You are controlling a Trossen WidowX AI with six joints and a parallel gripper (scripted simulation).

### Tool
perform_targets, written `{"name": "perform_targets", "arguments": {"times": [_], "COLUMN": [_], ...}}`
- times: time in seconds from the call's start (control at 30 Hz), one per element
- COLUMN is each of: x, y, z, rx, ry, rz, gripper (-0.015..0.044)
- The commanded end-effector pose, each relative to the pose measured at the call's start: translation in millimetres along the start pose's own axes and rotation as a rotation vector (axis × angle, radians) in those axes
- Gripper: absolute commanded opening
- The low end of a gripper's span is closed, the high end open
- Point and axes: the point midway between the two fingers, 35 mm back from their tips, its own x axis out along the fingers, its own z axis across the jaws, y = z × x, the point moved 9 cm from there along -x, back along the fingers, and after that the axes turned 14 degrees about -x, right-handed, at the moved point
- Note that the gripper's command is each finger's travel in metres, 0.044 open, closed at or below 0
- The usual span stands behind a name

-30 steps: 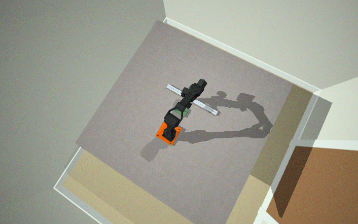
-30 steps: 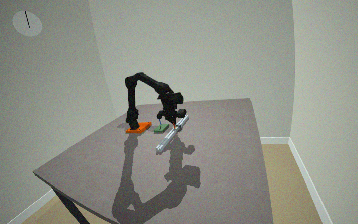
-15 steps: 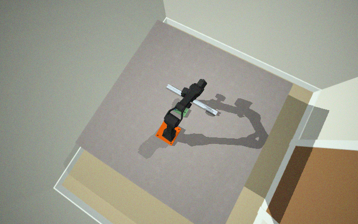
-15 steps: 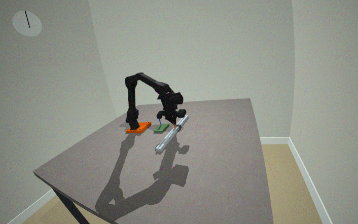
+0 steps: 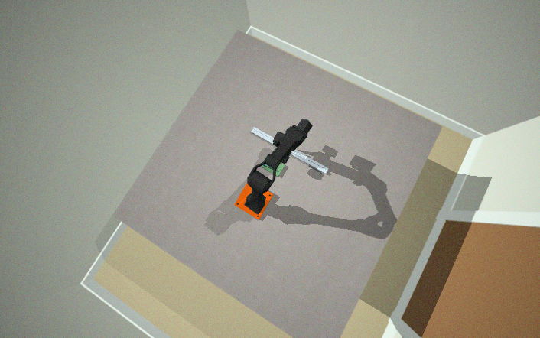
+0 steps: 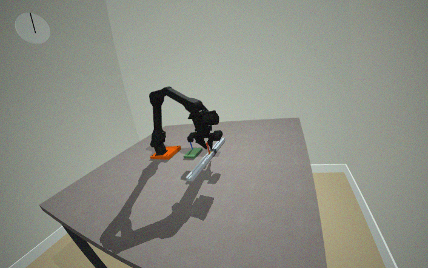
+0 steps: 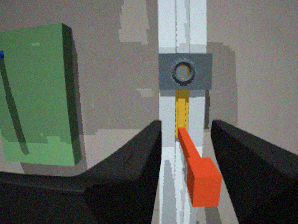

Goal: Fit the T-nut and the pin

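- Evidently the brass T-nut (image 7: 182, 111) lies in the slot of the aluminum rail (image 5: 310, 162) (image 6: 197, 168) (image 7: 182, 25) so its lips can trap it; it runs up to the dark bracket (image 6: 214, 151) (image 7: 168, 79), brass showing through the hole.
- Its orange handle (image 6: 208, 148) (image 7: 205, 182) sticks up, leaning, as the grip for sliding.
- Probably the blue pin (image 6: 191, 145) (image 7: 1, 54) stands up from the green tray (image 5: 278, 170) (image 6: 193, 153) (image 7: 37, 95) for easy grasping next.
- The claw (image 6: 208, 148) (image 7: 186, 127) is partly open, fingers either side of the handle, holding nothing; contact looks absent.

The gripper (image 6: 208, 149) (image 7: 186, 127) points down, fingers apart (holding nothing).
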Motion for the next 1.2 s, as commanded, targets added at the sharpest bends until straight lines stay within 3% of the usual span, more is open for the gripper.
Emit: {"name": "perform_targets", "arguments": {"times": [0.0, 0.2, 0.3, 0.6, 0.93, 1.17], "x": [-8, -77, -86, -87, -80, -78], "y": [-4, -40, -44, -51, -125, -126], "z": [-3, -18, -19, -14, 99, 108], "rx": [0.042, 0.399, 0.44, 0.473, 0.973, 1.007], "ry": [-0.009, -0.038, -0.035, -0.032, 0.012, 0.015], "rz": [0.019, 0.2, 0.222, 0.222, 0.228, 0.229], "gripper": [0.0198, 0.0355, 0.0434, 0.044, 0.044, 0.044]}}
